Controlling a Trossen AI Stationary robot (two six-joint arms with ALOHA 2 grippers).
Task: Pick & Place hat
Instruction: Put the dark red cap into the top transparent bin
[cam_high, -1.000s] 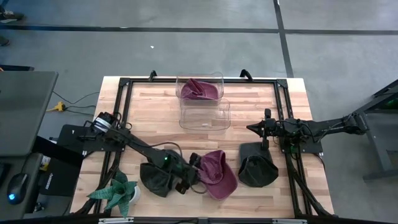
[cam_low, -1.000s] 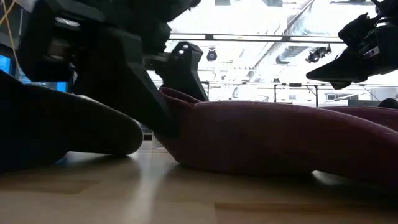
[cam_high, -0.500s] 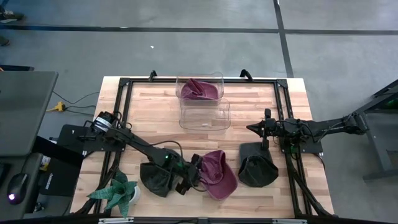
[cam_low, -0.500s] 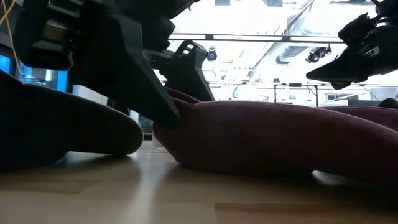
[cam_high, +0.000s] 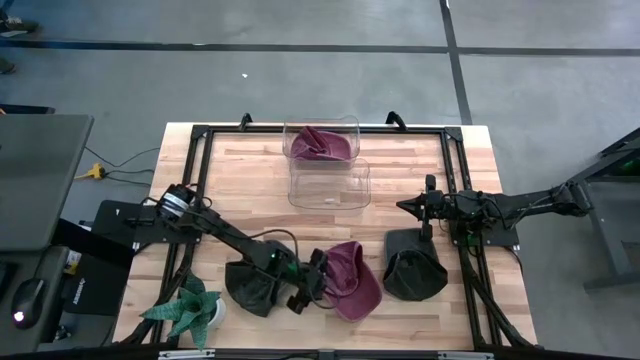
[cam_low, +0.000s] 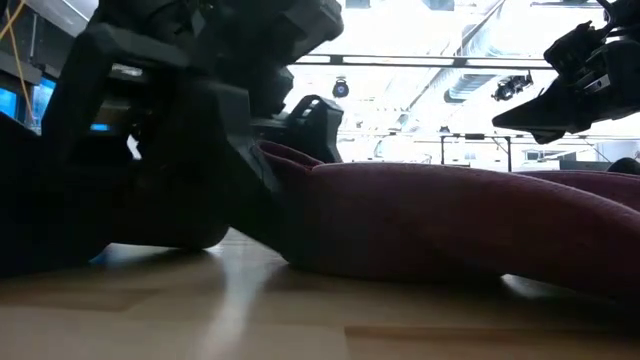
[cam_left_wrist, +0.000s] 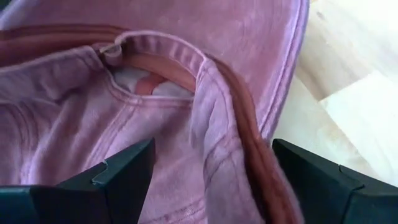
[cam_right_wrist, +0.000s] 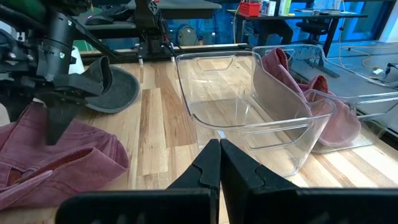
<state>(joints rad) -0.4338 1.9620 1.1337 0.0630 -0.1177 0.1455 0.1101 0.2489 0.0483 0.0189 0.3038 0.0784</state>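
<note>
The maroon cap (cam_high: 350, 278) lies upside down on the near middle of the wooden table (cam_high: 250, 190), its left edge between the spread fingers of the left gripper (cam_high: 308, 285), which stands open around the fabric without clamping it. 2 dark caps flank it, one (cam_high: 250, 285) just left under the left arm and one (cam_high: 413, 270) to its right. The right gripper (cam_high: 412, 206) hovers above the table's right side with jaws closed on nothing, and 2 clear bins (cam_high: 330, 182) sit at the far middle, the farther holding another maroon cap (cam_high: 320, 143).
</note>
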